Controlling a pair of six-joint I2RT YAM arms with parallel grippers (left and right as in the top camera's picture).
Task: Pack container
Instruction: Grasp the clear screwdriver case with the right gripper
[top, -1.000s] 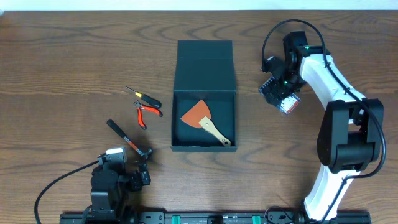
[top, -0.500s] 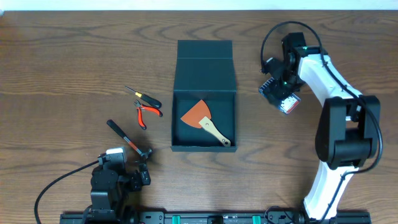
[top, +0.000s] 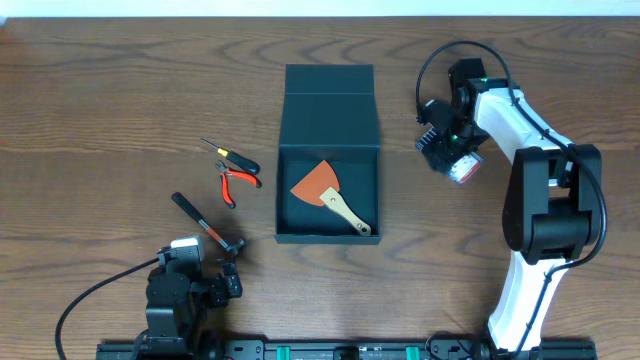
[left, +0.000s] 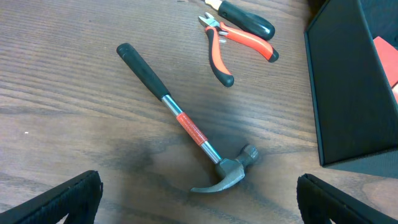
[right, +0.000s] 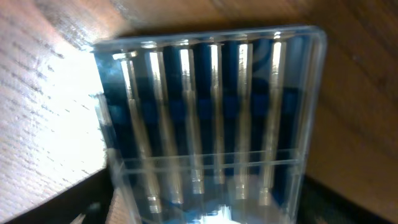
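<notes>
right end effector (top: 447, 150) hangs over one clear plastic case of metal bits (right: 205, 118); i cannot tell if it grips. dark brown wood-grain counter (top: 120, 100). one dark teal cardboard box (top: 329, 115) sits mid-counter, lid flipped back, one orange-bladed wooden-handled scraper (top: 330, 195) inside. to its left i count one hammer (left: 186, 127), one orange pliers (left: 239, 45), one black-handled screwdriver (left: 245, 18). left end effector (left: 199, 204) gapes wide, empty, arm folded low at the near edge.
</notes>
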